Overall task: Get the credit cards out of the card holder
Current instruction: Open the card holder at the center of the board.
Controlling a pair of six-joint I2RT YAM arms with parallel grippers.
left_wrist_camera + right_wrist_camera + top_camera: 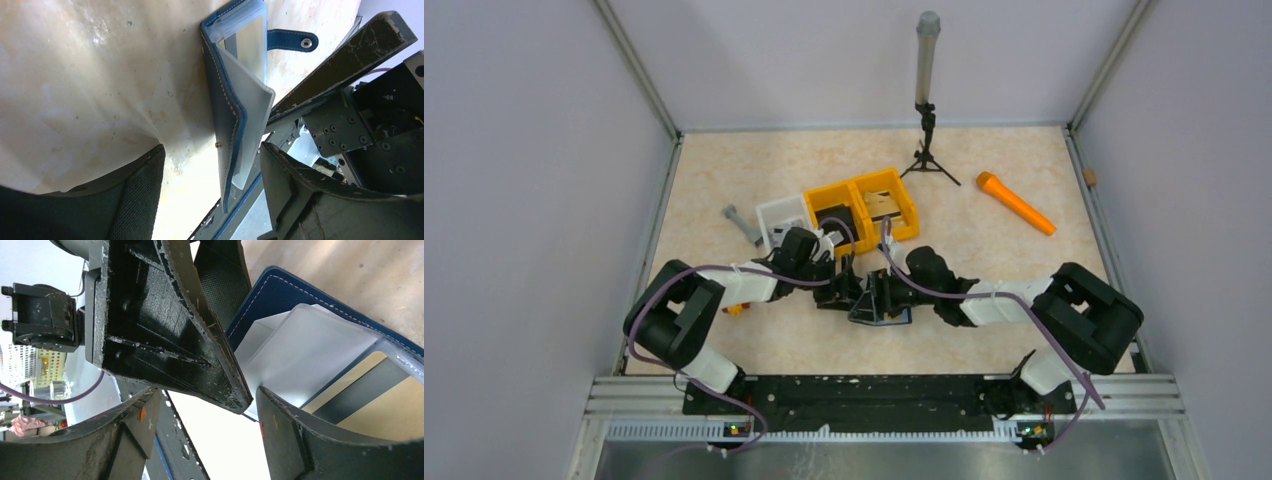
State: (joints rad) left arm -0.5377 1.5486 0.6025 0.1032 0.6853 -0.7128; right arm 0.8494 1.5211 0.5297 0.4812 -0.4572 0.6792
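**Top view.** The card holder (889,314) lay on the table (724,160) near its front middle. The left gripper (852,295) and right gripper (882,297) crowded over it from either side. Just beyond the holder stood one yellow bin (908,210) with two compartments. One white tray (780,203) and one grey piece (742,222) sat beyond the holder to the left. Well beyond it to the right lay one orange tool (1017,203), and one tripod (927,150) stood farther back. Bare tabletop ran from the holder out to both side walls, save for a small yellow-and-red toy on the left.

**Left wrist view.** The holder (220,100) stood propped open like a tent, navy outside and pale inside. Its strap (292,40) lay flat on the table. One silvery-grey credit card (247,45) showed in a clear pocket. The left gripper (212,150) was spread wide. Bare table showed between one of its fingers (137,200) and the holder, so it grasped nothing. One finger of the right gripper (345,65) touched the edge of the pale leaf.

**Right wrist view.** One tan credit card (395,410) with a dark stripe sat in the holder's (280,290) clear pocket. The right gripper (206,392) was released and gripped nothing. A finger of the left gripper (170,330) pointed into the gap between its jaws. The pale leaf ran behind one of its fingers.
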